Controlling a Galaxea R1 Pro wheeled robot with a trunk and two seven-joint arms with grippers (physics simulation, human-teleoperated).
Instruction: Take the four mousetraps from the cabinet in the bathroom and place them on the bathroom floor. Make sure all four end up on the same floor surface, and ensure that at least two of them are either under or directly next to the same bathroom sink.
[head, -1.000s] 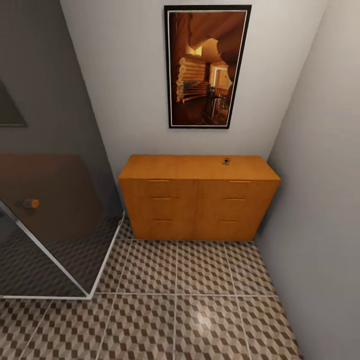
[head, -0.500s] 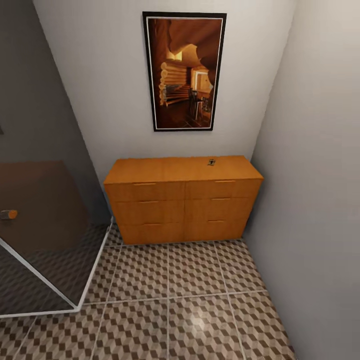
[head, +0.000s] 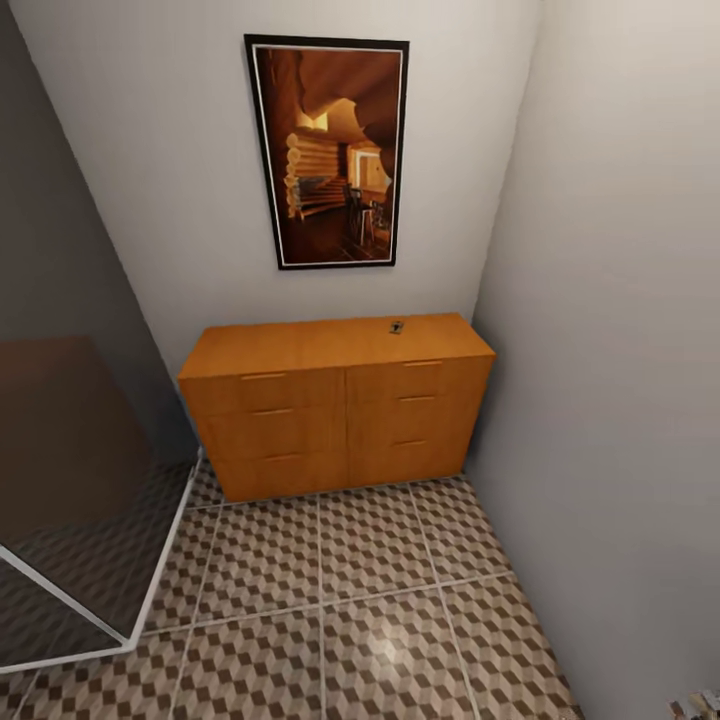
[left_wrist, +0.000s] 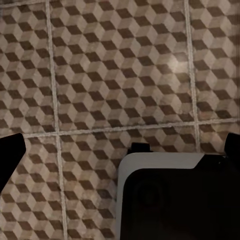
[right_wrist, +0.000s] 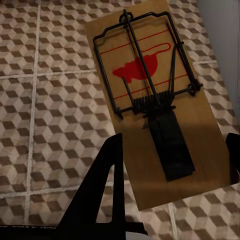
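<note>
Black fingers of the right gripper (right_wrist: 172, 165) were seen in the right wrist view, shut tight on a flat tan wooden mousetrap (right_wrist: 155, 95) with dark metal bars and a red mouse mark. That mousetrap was held up in the air over the bathroom floor (right_wrist: 45, 110), made of big square tiles with a brown, beige and white cube pattern. The left gripper (left_wrist: 120, 150) was seen in the left wrist view with its two dark finger tips far apart at the edges, so it was open, and nothing was held in it. A white and black part of the robot (left_wrist: 170, 200) was seen below it, over the same tiled floor (left_wrist: 100, 65). In the head view, a wide low orange-brown wooden cabinet (head: 335, 405) with six drawers was stood against the white wall. One more tiny mousetrap (head: 397, 326) was laid on the cabinet's top, near the back and toward the right end. A tall framed picture (head: 328, 152) was hung on the wall above the cabinet. A glass shower wall (head: 70, 480) was seen at the left.
</note>
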